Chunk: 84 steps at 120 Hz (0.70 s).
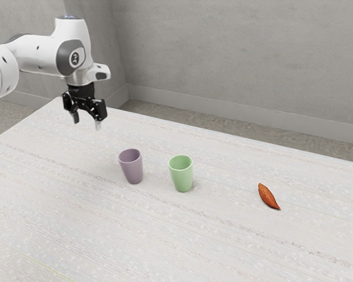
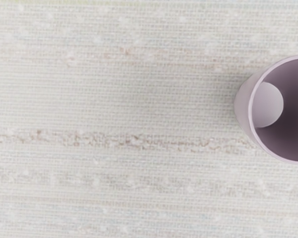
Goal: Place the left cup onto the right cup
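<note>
A purple cup (image 1: pixel 131 165) stands upright on the pale table (image 1: pixel 76 229), toward the exterior view's left. A green cup (image 1: pixel 181 173) stands upright a short way to its right; the two are apart. My gripper (image 1: pixel 86 120) hangs open in the air, up and to the left of the purple cup, with nothing between its fingers. In the wrist view the purple cup (image 2: pixel 278 109) is seen from above, open and hollow, off to one side of my hand over bare table (image 2: pixel 114 124).
An orange, leaf-shaped object (image 1: pixel 269 196) lies flat on the table toward the exterior view's right, well apart from the green cup. A grey wall (image 1: pixel 253 53) and floor strip run behind the table's far edge.
</note>
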### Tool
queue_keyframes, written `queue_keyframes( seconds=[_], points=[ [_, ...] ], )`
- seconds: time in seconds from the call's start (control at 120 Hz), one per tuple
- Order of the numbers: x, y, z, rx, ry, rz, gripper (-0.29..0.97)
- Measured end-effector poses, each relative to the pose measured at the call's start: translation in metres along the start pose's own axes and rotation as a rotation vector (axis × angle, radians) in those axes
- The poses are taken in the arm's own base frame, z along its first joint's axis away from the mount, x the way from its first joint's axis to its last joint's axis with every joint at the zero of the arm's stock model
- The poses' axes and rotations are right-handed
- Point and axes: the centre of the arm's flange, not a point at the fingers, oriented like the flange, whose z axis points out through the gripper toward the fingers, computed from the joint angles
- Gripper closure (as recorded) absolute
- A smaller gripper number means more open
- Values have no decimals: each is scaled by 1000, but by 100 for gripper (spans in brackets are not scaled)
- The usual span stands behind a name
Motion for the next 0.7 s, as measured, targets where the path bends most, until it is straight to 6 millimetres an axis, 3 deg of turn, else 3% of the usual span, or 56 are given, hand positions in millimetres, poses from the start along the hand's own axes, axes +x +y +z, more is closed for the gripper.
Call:
queue_keyframes(
  seconds=[0.2,0.35,0.7],
  points=[
    [6,20,0,-4,22,34,2],
    [10,29,11,-12,12,46,2],
    [28,48,64,-50,-48,56,2]
  ],
)
